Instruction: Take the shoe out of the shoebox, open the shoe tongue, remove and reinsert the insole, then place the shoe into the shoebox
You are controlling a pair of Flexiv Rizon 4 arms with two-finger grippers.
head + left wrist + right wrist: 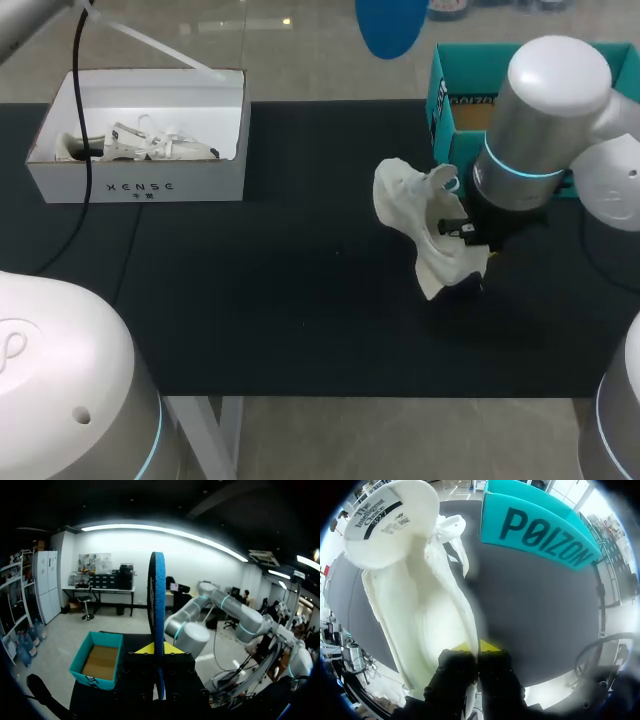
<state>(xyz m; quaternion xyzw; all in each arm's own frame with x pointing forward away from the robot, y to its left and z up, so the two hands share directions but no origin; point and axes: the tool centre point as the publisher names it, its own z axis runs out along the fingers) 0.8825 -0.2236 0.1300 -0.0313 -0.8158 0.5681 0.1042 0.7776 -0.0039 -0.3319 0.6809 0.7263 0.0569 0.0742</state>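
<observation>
Above the mat (250, 300), right fingers (482, 647) hold the shoe (425, 225) diagonally.

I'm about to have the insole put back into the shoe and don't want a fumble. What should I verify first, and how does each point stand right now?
1. Blue insole held by the left gripper: ok, it stands edge-on between the fingers.
2. White shoe held by the right gripper: ok, the gripper is shut on the shoe's edge.
3. Shoe mouth open: ok, the right wrist view looks straight into the spread opening.
4. Insole lined up with the shoe: not ok, in the head view it hangs well apart from the shoe, toward the table's far side.
5. Which end of the insole would enter first: cannot tell.
</observation>
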